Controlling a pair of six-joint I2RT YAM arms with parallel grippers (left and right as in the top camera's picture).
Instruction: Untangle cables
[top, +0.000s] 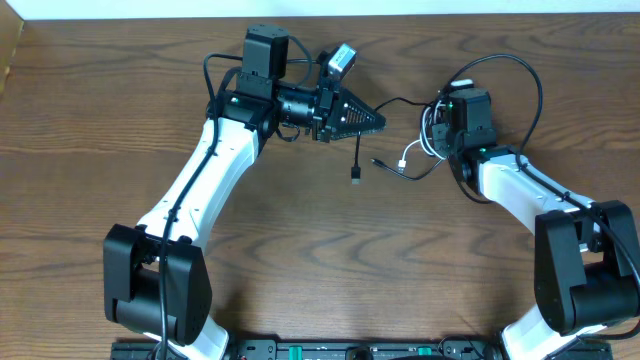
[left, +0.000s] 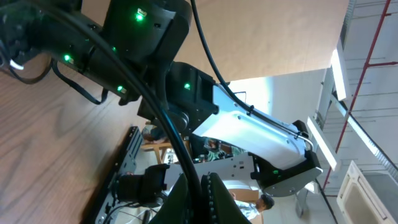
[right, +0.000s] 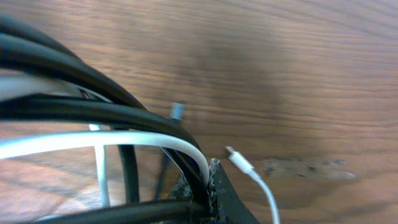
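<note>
Overhead view: on the brown wood-grain desk (top: 300, 250) the left hand (top: 380, 122) points toward the right arm with its two fingers clenched to a point. A thin black cable (top: 405, 101) leaves that tip and runs across to the right hand (top: 440, 125), so the left hand is grasping it. One end of the same black cord hangs down below the left hand to a small plug (top: 356, 178) in the air above the desk. A thin white cable (top: 410, 152) sits in a loose bundle just beside the right hand, mixed with black loops, its small white plug end lying between the two hands. How the right hand's fingers stand cannot be told here.

Left wrist view: the left hand (left: 196, 199) shows at the lower edge with its fingers pressed together. The thin black cable (left: 158, 118) rises from between them and stretches up and to the left. Beyond it stands the right arm, white-shelled (left: 261, 134) with green lights, above the desk (left: 37, 143).

Right wrist view: the right hand (right: 211, 193) is clenched at the lower edge. The thin white cable (right: 155, 138) arches down into the pinch, and the thin black cable (right: 124, 115) runs into it alongside; the strands cross one another. The white plug (right: 239, 163) lies on the desk (right: 280, 74) just beside the fingertips. A blurred dark plug end (right: 177, 111) shows behind the strands.
</note>
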